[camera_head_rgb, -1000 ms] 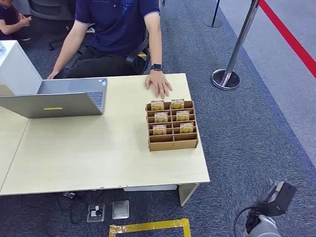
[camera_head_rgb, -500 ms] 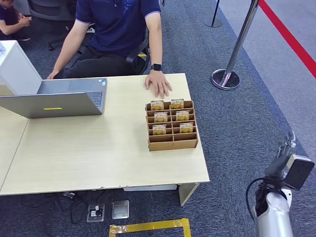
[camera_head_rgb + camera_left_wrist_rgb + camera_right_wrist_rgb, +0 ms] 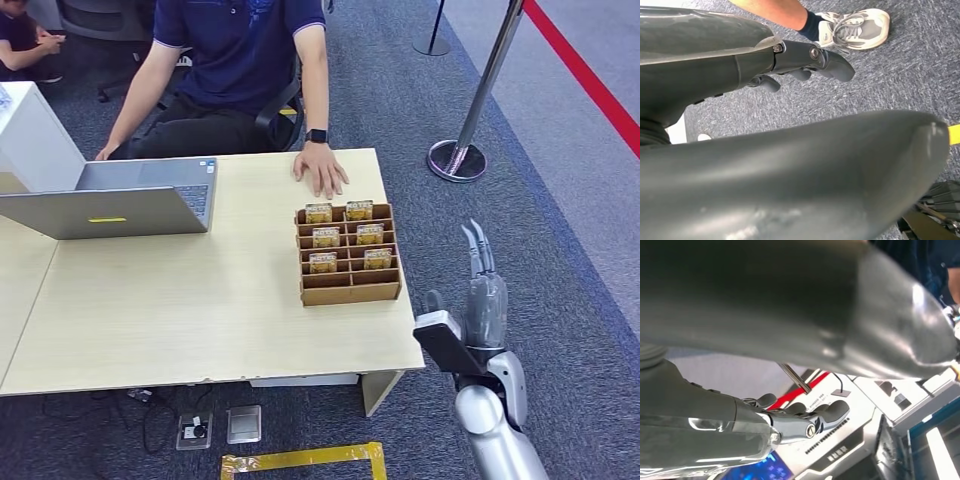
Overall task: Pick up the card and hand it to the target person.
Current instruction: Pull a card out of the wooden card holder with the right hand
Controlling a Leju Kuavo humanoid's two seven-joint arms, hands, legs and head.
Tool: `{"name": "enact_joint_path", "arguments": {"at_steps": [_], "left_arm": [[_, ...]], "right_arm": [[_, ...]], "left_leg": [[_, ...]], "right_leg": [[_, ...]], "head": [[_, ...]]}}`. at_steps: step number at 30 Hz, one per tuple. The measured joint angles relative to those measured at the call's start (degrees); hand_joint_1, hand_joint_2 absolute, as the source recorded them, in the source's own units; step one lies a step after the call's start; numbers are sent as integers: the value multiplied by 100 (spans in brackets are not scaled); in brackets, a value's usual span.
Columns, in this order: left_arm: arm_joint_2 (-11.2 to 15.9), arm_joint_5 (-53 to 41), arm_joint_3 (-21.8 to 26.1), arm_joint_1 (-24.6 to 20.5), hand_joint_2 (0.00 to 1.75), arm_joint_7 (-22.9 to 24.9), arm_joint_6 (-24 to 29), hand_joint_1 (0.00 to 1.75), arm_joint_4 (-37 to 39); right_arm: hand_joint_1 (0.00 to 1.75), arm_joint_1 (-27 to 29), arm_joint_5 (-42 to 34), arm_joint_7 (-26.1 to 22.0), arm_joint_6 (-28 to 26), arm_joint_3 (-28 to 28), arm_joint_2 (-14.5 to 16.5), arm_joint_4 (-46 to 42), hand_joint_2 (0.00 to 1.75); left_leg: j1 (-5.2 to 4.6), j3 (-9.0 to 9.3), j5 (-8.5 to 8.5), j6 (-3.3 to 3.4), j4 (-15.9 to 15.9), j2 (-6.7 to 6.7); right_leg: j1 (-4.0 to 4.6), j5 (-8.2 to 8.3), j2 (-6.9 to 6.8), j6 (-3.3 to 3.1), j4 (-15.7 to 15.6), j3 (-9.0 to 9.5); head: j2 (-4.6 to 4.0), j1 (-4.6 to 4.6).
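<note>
Since half a second ago the right arm has swung up and inward, so the right hand [image 3: 483, 295] now stands beside the table's [image 3: 226, 320] near right corner instead of low at the picture's edge, its fingers [image 3: 477, 248] pointing up and away, apart and holding nothing; the right wrist view shows the same, with the fingers [image 3: 806, 420] lightly curved and nothing between them. The left hand [image 3: 798, 65] hangs low over the carpet, fingers loosely extended and holding nothing. Just across the table edge from the right hand sits the brown card holder [image 3: 349, 255], and the cards stand upright in its slots, none lifted yet. I count six cards in two columns of three: the rear pair [image 3: 319, 213] and [image 3: 359, 210], the middle pair [image 3: 326, 237] and [image 3: 370, 233], the front pair [image 3: 323, 262] and [image 3: 377, 258]; the frontmost row of slots looks bare. One laptop [image 3: 113, 200] lies on the far left, and one person sits behind the table with a hand [image 3: 322, 170] resting flat just behind the holder. The risks, as I judge them: the cards sit close together, so broad fingers could catch two or knock a neighbour; a push on the light holder could slide it toward the person's hand or off the edge; and the hand could clip the table corner.
</note>
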Motion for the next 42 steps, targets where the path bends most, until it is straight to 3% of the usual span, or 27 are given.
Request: {"name": "enact_joint_path", "arguments": {"at_steps": [4, 8, 13, 23, 42], "left_arm": [[-32, -2, 8, -2, 0, 1, 53, 0, 0], [-67, -15, 8, -3, 0, 21, 75, 0, 0], [-102, -70, 8, -3, 0, 48, 104, 0, 0], [-141, -199, 7, -5, 0, 38, 100, 0, 0], [-166, -380, -16, -20, 0, 9, 68, 0, 0]], "right_arm": [[0, -125, 326, 405, -233, 349, -44, 113, 0], [0, -240, 646, 723, -546, 581, -79, 261, 175], [0, -401, 1398, 1219, -881, 773, -127, 470, 175], [0, -887, 2752, 2157, -867, 856, -123, 933, 175], [0, -1889, 2856, 2597, 32, 858, 72, 2064, 175]], "left_leg": [[0, 0, 0, 0, 0, 0], [0, -1, 0, 0, 0, -1], [0, -1, 0, 0, 1, -1], [0, 0, 1, 0, 1, -1], [0, -1, 3, 0, 1, -2]], "right_leg": [[0, 0, 0, 0, 0, 0], [0, 0, 0, 0, 0, -1], [0, 0, 0, 0, 0, -1], [0, 1, 0, 0, 1, 0], [0, 1, 0, -1, 2, -1]], "head": [[0, 2], [0, -2], [0, -1], [0, -1], [0, 0]]}}
